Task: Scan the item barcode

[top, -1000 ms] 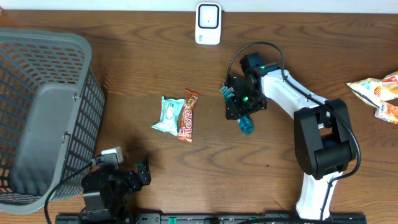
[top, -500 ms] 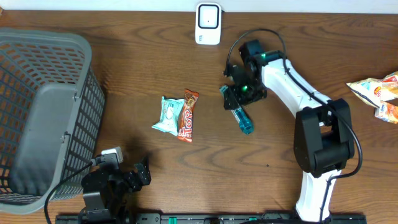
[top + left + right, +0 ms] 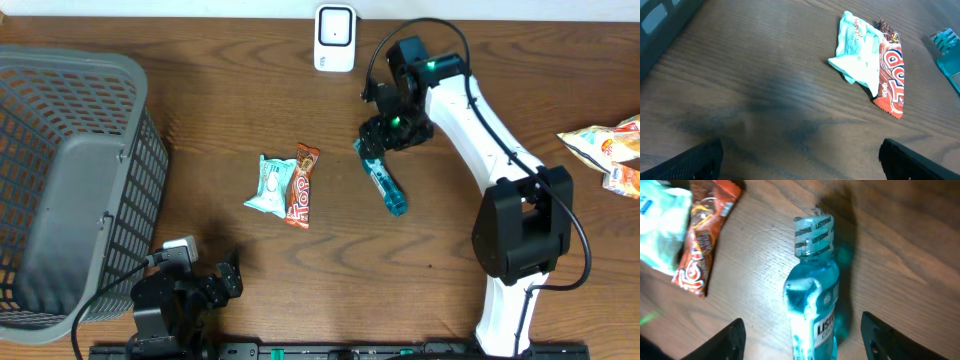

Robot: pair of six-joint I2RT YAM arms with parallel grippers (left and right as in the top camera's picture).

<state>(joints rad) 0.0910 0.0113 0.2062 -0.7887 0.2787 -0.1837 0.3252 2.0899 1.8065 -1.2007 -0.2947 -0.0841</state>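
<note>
Tabletop (image 3: 220, 110): dark wood grain, carries everything below.

Basket (image 3: 150, 150): grey plastic mesh, stands at the left end, nothing visible inside.

Right arm (image 3: 470, 120): white, reaches from the near edge up toward the far middle of the tabletop. Left arm (image 3: 170, 300): black, folded low at the near edge beside the basket.

Right claw (image 3: 801, 330): jaws spread wide, one finger on each side of the bottle with clear gaps, gripping nothing. Left claw (image 3: 800, 157): jaws spread wide over bare wood, nothing between them.

Snack bags (image 3: 605, 145): yellow-orange, at the far right edge, well apart from the rest.

White scanner (image 3: 334, 38): at the far edge, centre.

Mouthwash bottle (image 3: 386, 185): blue, lies on its side on the tabletop, right of centre. Sealed cap end points toward the right claw, base points toward the near edge. The label faces up in the wrist view; print is partly readable, but I cannot make out a barcode.

Red candy bar (image 3: 301, 186): lies flat, left of the bottle and apart from it.

Teal packet (image 3: 270, 185): touches the bar's left side, overlapping its edge.
</note>
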